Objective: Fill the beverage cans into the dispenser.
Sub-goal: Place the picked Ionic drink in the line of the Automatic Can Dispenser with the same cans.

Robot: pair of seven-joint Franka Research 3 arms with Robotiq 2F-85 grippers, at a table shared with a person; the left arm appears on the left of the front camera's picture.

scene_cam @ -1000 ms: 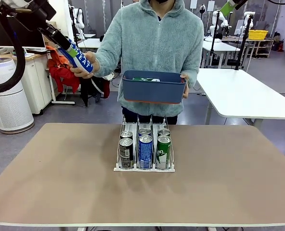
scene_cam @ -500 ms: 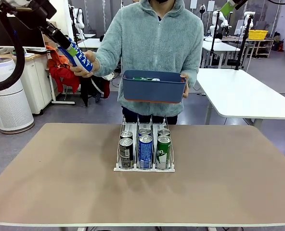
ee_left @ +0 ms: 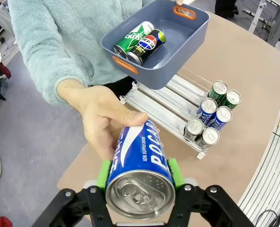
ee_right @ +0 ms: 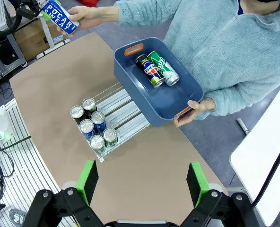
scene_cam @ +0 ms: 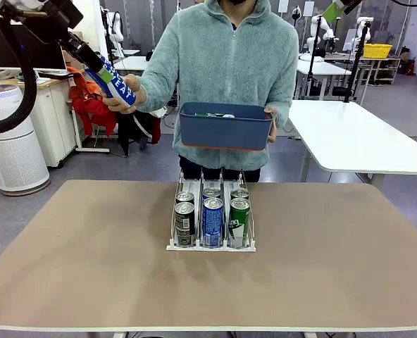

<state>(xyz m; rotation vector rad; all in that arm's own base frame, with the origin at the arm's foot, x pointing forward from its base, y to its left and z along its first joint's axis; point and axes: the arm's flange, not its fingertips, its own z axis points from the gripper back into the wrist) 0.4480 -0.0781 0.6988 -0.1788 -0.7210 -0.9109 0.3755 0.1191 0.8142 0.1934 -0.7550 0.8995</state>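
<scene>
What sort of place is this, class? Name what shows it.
Probably a robotics lab: the left gripper and a person's hand both hold a blue-and-white can, with a white worktable and a monitor behind.

A blue-and-white can [ee_left: 140, 165] is held tilted, high at the left, pinched in the left claw [ee_left: 139, 173] and gripped by a person's hand [ee_left: 104, 123]. Six cans [scene_cam: 213, 222] stand upright in pairs at the near end of the white three-lane dispenser [ee_left: 161, 101]: black left, blue middle, green right. A green can [ee_left: 130, 40] and a black Pepsi can [ee_left: 147, 45] lie in a blue tub [ee_left: 192, 33].
</scene>
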